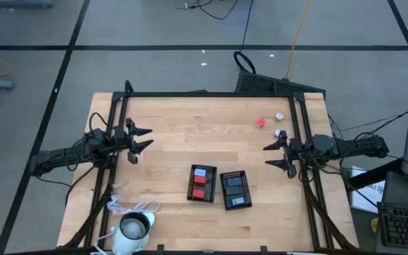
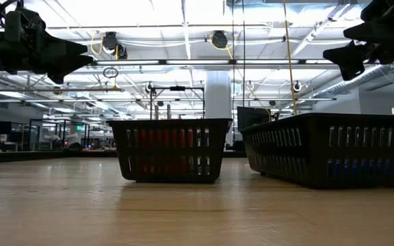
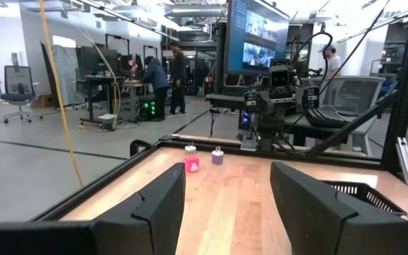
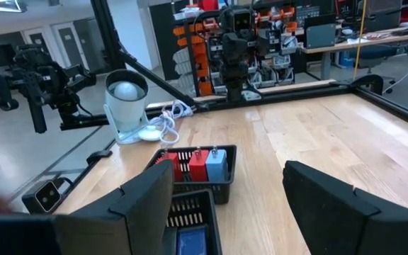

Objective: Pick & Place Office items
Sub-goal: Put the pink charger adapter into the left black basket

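Office items split: some sorted in trays, three loose by the table's far right edge.

High: red block (image 1: 261, 122) and two silvery round bits (image 1: 280, 116) loose; left tray (image 1: 202, 183) has red blocks, right tray (image 1: 235, 190) blue ones, details tiny. Left claw (image 1: 144, 139) and right claw (image 1: 273, 156) open, empty, over opposite table sides. Low: tray walls partly hide contents. Right wrist: white lamp (image 4: 125, 105) with cord at far left corner.

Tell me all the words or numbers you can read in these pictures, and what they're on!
None can be read.
The big screen behind the table in the left wrist view shows pictures and text, too blurred to read.
The papers beside the table in the high view carry print, too small to read.
The two trays and the blocks show no readable labels.
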You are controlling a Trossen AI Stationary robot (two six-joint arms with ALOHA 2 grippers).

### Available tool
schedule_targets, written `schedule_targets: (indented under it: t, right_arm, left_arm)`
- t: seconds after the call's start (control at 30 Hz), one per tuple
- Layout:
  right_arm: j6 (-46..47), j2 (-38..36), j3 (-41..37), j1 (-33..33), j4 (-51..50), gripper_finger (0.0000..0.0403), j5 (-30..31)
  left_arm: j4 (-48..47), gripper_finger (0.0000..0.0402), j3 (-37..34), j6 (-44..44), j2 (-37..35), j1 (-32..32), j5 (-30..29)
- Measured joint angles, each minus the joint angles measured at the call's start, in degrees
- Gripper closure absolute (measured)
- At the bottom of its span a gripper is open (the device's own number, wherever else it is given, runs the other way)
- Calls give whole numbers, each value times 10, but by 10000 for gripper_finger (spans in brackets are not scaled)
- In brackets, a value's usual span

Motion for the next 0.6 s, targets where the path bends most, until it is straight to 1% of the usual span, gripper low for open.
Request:
schedule_targets:
  t: [0.1,0.23,0.33,0.5,0.6]
  right_arm:
    - [-5,0,0,0,-3,149,0]
    - [-37,0,0,0,-4,149,0]
    - [-39,0,0,0,-4,149,0]
    - [10,0,0,0,2,149,0]
    - [30,0,0,0,30,149,0]
  left_arm:
    - [0,192,0,0,0,0,0]
    - [0,192,0,0,0,0,0]
    - [0,192,0,0,0,0,0]
    - [0,192,0,0,0,0,0]
    - [0,192,0,0,0,0,0]
